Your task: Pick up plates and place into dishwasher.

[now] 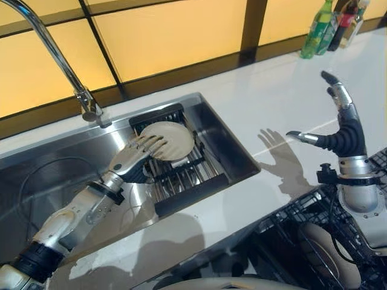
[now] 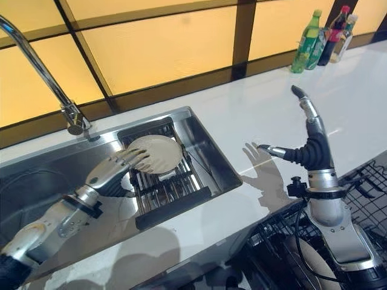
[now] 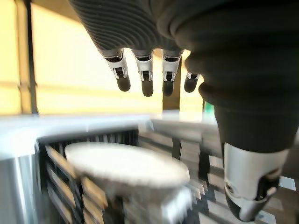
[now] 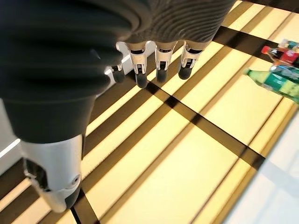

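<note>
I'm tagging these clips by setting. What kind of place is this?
Most likely a kitchen: a steel sink with a tall tap set in a white counter, a plate on a rack in the sink, and a dishwasher rack open below.

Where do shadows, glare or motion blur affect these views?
Left eye view: the right hand casts a sharp shadow on the white counter. Right eye view: the sink steel shows soft reflections. Left wrist view: the plate and rack are smeared by motion. Right wrist view: fairly sharp.
</note>
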Robot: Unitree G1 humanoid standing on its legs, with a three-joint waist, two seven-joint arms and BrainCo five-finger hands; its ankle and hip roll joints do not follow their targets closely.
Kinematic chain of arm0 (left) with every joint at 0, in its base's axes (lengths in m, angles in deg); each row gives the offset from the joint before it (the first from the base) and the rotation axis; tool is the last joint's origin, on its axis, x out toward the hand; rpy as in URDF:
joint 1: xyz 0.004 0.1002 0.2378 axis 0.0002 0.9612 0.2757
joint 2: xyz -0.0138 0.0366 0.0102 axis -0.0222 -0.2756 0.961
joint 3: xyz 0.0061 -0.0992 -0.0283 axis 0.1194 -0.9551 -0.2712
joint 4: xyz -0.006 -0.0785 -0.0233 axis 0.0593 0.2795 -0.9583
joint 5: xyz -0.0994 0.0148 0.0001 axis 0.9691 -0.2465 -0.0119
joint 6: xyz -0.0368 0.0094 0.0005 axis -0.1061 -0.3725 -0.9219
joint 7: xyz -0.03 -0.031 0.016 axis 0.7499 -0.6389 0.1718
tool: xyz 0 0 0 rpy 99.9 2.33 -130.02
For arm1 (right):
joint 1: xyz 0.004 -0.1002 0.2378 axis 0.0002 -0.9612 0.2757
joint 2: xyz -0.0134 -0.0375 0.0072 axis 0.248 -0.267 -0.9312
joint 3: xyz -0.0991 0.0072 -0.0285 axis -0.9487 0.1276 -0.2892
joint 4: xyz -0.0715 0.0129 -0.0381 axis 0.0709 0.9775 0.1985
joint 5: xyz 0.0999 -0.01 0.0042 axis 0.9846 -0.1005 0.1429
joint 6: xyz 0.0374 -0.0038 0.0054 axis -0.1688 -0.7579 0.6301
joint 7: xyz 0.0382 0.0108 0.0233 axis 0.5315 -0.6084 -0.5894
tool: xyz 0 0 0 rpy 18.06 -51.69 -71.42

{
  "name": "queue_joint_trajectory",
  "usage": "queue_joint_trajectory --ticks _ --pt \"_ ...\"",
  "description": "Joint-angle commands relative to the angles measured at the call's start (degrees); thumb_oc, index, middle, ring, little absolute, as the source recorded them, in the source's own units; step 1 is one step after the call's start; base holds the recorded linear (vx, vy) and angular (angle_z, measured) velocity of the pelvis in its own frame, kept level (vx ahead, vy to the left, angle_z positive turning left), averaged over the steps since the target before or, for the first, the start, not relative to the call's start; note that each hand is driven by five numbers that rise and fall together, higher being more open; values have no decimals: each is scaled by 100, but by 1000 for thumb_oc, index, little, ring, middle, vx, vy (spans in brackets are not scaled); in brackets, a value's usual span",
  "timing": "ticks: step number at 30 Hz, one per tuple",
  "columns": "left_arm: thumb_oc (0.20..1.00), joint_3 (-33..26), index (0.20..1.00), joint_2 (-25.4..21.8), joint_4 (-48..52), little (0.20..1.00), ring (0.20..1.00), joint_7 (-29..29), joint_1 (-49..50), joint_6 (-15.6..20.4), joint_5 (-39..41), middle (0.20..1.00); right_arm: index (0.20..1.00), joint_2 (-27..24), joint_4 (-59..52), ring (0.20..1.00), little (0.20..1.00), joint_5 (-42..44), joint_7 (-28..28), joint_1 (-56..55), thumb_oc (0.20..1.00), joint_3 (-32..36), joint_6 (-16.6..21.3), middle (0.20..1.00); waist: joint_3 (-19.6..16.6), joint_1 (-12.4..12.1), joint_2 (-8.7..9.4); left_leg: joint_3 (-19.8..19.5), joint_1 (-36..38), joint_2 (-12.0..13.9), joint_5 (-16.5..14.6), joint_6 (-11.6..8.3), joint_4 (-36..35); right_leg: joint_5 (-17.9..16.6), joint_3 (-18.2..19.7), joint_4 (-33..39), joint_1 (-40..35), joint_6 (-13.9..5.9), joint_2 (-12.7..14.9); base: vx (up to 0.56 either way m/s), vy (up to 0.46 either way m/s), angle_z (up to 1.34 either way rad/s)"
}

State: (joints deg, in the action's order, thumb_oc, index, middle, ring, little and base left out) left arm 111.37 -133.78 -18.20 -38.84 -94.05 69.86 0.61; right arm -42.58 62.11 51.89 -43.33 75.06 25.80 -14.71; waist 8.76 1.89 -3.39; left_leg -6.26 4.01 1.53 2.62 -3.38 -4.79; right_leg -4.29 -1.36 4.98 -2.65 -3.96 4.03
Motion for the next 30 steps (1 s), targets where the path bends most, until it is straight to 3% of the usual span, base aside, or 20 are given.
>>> queue_joint_trajectory --ticks 1,6,13,15,27,30 --pt "1000 11 1000 -139 -310 1000 1000 -529 -771 -257 -87 1000 1000 -414 -133 1000 1000 89 273 681 1000 -206 33 1000 71 38 173 17 -474 -111 -62 112 368 424 311 -954 490 -429 65 -133 33 -6" --pt "1000 414 1000 -78 -789 1000 1000 -898 -1328 -437 -99 1000 1000 -486 -48 1000 1000 1 478 1055 1000 -466 32 1000 371 75 214 28 -716 -116 -47 120 432 373 423 -975 702 -448 58 -130 22 -14" --pt "1000 767 1000 203 -1594 1000 1000 -1577 -1968 -984 -297 1000 1000 -565 -69 1000 1000 -223 797 1538 1000 -822 -20 1000 985 142 364 105 -1379 -69 -51 95 658 309 676 -1049 1262 -526 118 -132 62 -10" --pt "1000 836 1000 294 -1863 1000 1000 -1864 -2153 -1317 -506 1000 1000 -527 14 1000 1000 -326 839 1873 1000 -955 -55 1000 1149 124 386 133 -1679 -61 -16 86 695 276 738 -1035 1495 -524 125 -192 98 -9" --pt "1000 521 1000 323 -2209 1000 1000 -2369 -2161 -1850 -1002 1000 1000 -331 87 1000 1000 -558 692 2226 1000 -802 -136 1000 1353 0 383 116 -2053 -115 -8 108 807 228 640 -1005 1770 -467 195 -58 20 0" --pt "1000 395 1000 389 -2301 1000 1000 -2736 -2105 -2199 -1131 1000 1000 -265 122 1000 1000 -602 600 2259 1000 -728 -133 1000 1389 -29 373 95 -2079 -129 5 113 821 225 591 -1023 1795 -437 205 -8 7 2"
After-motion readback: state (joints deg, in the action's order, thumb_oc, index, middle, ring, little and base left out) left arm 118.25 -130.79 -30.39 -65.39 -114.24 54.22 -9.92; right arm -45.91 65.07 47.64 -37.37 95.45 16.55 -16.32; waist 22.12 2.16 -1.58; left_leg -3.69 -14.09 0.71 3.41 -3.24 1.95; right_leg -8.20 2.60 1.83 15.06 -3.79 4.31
